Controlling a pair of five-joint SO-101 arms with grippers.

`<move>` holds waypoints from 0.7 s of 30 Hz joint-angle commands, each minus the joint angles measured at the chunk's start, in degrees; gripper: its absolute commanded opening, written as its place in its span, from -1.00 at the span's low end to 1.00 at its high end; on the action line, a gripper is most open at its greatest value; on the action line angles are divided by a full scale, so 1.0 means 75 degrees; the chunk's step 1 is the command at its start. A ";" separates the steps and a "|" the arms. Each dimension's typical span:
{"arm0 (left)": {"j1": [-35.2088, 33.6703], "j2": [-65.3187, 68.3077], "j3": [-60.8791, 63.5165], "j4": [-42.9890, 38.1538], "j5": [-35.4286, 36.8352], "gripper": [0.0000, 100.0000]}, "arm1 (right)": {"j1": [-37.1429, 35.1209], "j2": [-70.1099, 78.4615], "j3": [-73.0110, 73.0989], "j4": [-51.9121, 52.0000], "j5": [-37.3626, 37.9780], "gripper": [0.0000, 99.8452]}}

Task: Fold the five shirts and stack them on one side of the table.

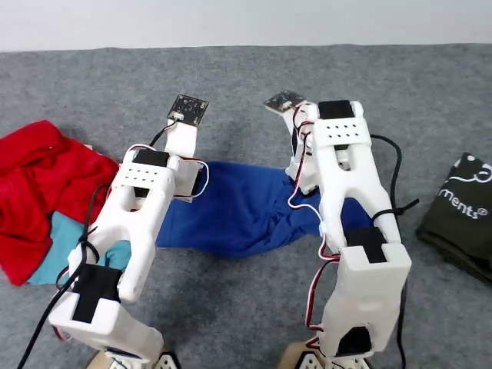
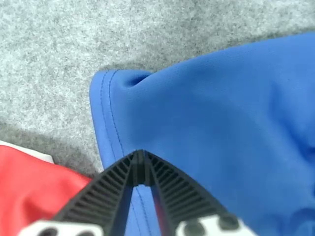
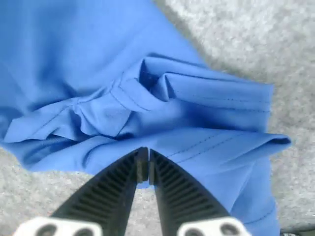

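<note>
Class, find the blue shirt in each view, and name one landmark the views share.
High view: the blue fabric shirt lies mid-table, between the two arms.
Left wrist view: its stitched edge lies at the left gripper's tips, beside red cloth.
Right wrist view: its bunched folds lie at the right gripper's tips.
Shared landmark: the grey felt table cover.

On the counter, the middle shirt lies between a heap of shirts at left and a folded shirt at right.
</note>
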 commanded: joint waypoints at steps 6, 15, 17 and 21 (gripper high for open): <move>0.0012 -0.0375 -0.0029 -0.0141 0.0035 -0.99 | 0.0545 -0.0182 -0.0363 0.1412 -0.0035 -0.97; 0.0023 -0.0375 -0.0029 -0.0141 0.0035 -0.99 | 0.1049 -0.0193 0.0762 0.0932 0.0152 -0.98; 0.0035 -0.0375 -0.0029 -0.0141 0.0035 -0.99 | 0.0932 -0.0193 0.1008 0.0522 0.0152 -0.98; 0.0035 -0.0375 -0.0029 -0.0141 0.0035 -0.99 | 0.0651 -0.0006 0.1278 -0.0170 0.0141 -0.98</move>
